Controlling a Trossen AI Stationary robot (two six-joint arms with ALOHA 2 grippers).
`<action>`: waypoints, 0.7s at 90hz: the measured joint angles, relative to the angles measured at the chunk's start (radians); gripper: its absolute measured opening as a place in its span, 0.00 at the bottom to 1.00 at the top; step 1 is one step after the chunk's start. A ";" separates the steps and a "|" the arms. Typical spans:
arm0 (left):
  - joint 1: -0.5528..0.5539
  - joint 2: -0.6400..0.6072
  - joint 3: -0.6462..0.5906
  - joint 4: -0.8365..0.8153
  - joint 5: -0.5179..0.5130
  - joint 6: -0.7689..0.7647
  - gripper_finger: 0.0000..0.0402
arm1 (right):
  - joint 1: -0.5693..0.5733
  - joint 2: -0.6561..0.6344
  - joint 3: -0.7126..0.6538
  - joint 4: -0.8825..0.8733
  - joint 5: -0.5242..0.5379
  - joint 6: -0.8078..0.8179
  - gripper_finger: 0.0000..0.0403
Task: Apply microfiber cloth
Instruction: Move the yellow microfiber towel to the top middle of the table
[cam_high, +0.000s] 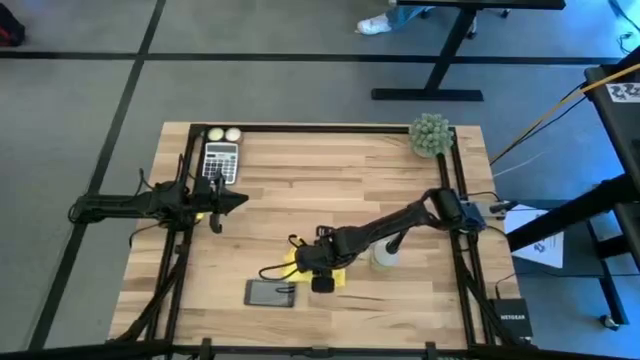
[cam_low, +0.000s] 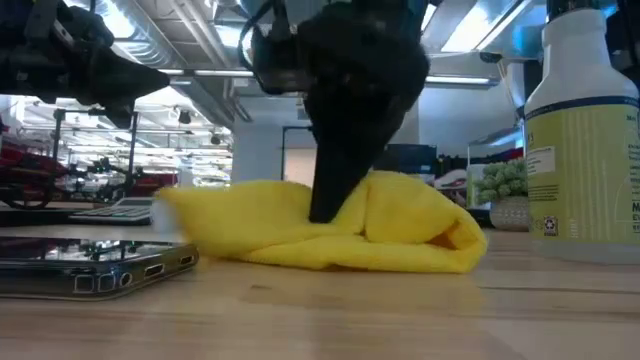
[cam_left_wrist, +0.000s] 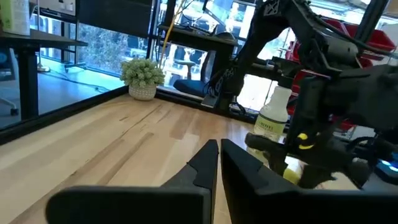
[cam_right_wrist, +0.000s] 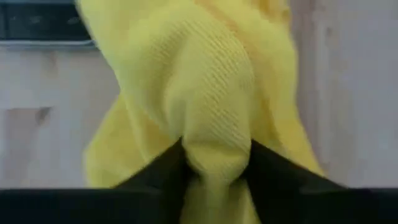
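Observation:
The yellow microfiber cloth (cam_low: 330, 230) lies bunched on the wooden table, just right of a black smartphone (cam_high: 270, 293) that lies flat near the front edge. My right gripper (cam_high: 322, 278) stands over the cloth, pointing down, shut on a fold of it (cam_right_wrist: 214, 134). In the low view the phone (cam_low: 95, 265) shows at the left of the cloth. My left gripper (cam_high: 216, 203) hovers shut at the table's left, near a calculator, touching nothing. My right gripper pinches a raised fold (cam_right_wrist: 216, 149) of the yellow cloth between its two fingers, several layers bunched together. The fingers (cam_low: 335, 190) come from above, pointing down, near the middle of the cloth. The cloth's lower folds (cam_low: 400, 255) rest on the table.
A spray bottle (cam_high: 386, 255) stands right of the cloth, close to my right arm. A calculator (cam_high: 220, 160) and two pale balls (cam_high: 224, 134) lie at the far left. A small potted plant (cam_high: 431, 134) stands at the far right corner.

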 joint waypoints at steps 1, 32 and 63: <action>0.000 0.000 0.000 0.000 0.000 0.000 0.00 | -0.003 0.000 0.004 -0.003 0.001 -0.006 0.15; 0.000 0.000 0.000 0.000 0.001 -0.078 0.00 | -0.146 -0.078 0.204 -0.319 0.144 -0.165 0.02; 0.000 0.002 0.000 -0.001 0.001 -0.088 0.00 | -0.411 -0.143 0.161 -0.305 0.250 -0.163 0.01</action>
